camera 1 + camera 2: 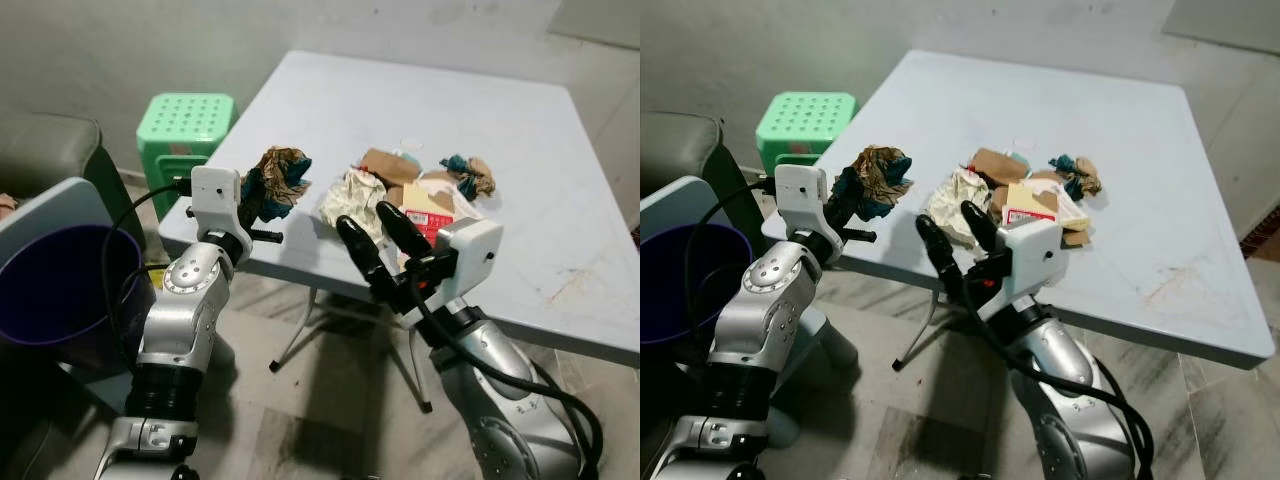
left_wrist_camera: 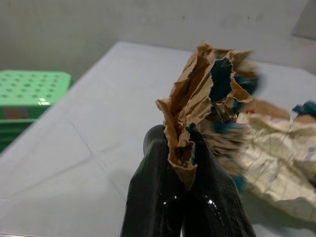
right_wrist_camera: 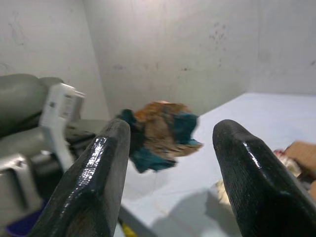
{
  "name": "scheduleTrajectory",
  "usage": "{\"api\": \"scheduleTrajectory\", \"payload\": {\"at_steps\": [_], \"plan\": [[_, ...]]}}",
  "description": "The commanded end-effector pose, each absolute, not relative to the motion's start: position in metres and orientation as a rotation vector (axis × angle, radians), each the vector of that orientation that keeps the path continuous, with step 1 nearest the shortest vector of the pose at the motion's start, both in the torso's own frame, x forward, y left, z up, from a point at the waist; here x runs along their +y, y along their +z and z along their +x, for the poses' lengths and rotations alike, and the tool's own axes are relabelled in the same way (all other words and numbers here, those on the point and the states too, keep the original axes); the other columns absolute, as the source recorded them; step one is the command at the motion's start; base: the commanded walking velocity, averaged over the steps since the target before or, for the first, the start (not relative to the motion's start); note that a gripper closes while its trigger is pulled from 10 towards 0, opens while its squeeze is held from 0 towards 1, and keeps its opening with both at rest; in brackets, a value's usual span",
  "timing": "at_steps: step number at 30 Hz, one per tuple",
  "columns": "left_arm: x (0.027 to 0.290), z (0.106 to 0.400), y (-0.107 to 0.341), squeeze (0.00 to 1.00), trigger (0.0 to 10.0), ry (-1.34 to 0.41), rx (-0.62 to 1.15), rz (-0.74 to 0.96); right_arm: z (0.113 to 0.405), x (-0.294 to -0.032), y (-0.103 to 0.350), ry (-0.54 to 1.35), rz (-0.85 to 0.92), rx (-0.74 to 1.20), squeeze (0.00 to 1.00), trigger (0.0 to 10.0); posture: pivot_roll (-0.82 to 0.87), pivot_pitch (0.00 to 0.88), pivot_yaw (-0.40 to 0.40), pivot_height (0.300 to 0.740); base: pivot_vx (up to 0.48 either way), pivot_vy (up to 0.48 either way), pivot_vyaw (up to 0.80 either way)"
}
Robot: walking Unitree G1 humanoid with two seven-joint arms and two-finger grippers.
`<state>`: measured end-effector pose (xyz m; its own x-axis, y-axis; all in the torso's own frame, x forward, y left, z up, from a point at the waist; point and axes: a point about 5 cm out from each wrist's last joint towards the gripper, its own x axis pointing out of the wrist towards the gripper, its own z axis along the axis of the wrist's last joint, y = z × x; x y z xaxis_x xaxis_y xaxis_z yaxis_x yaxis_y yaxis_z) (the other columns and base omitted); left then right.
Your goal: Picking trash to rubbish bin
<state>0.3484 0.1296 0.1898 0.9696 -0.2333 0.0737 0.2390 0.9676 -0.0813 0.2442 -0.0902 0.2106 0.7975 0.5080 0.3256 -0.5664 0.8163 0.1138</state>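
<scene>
My left gripper is shut on a crumpled brown and teal paper wad, held up over the near left corner of the pale blue table; the wad sticks out above the closed fingers. My right gripper stands open at the table's front edge, nothing between its fingers. On the table lie a white crumpled paper, brown cardboard scraps, a red printed packet and another brown and teal wad. A purple rubbish bin stands at the far left on a pale blue chair.
A green plastic stool stands left of the table by the wall. A grey sofa sits behind the bin. The table's folding legs stand on the tiled floor beneath.
</scene>
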Motion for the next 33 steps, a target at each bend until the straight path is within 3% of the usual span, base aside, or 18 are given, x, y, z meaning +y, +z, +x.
{"api": "scheduleTrajectory", "payload": {"at_steps": [1,5,11,15,27,33], "plan": [[0.133,0.346,0.195,0.00,10.0,-0.209,-0.066,-0.094,0.247,-0.095,0.209,0.569,0.200,-0.288,0.00,10.0,-0.05,0.010,-0.040,0.740,0.000,0.000,0.00],[0.135,0.340,0.199,0.00,10.0,-0.169,-0.059,-0.096,0.254,-0.107,0.200,0.511,0.157,-0.269,0.00,10.0,-0.03,0.000,-0.053,0.740,0.000,0.000,0.00],[0.138,0.325,0.197,0.00,10.0,-0.137,-0.099,-0.055,0.270,-0.137,0.181,0.294,0.078,-0.207,0.00,10.0,-0.01,0.000,-0.080,0.740,0.000,0.000,0.00],[0.146,0.313,0.173,0.00,10.0,-0.101,-0.082,-0.039,0.280,-0.170,0.154,0.067,-0.018,-0.135,0.00,10.0,0.00,0.000,-0.092,0.740,0.000,0.000,0.00],[0.154,0.313,0.126,0.00,10.0,-0.044,-0.007,-0.044,0.286,-0.192,0.110,-0.062,-0.122,-0.060,0.00,10.0,0.01,0.000,-0.101,0.740,0.000,0.000,0.00],[0.152,0.323,0.130,0.00,10.0,-0.057,-0.047,-0.051,0.294,-0.192,0.106,-0.071,-0.134,-0.058,0.00,10.0,0.01,0.000,-0.104,0.740,0.000,0.000,0.00]]}}
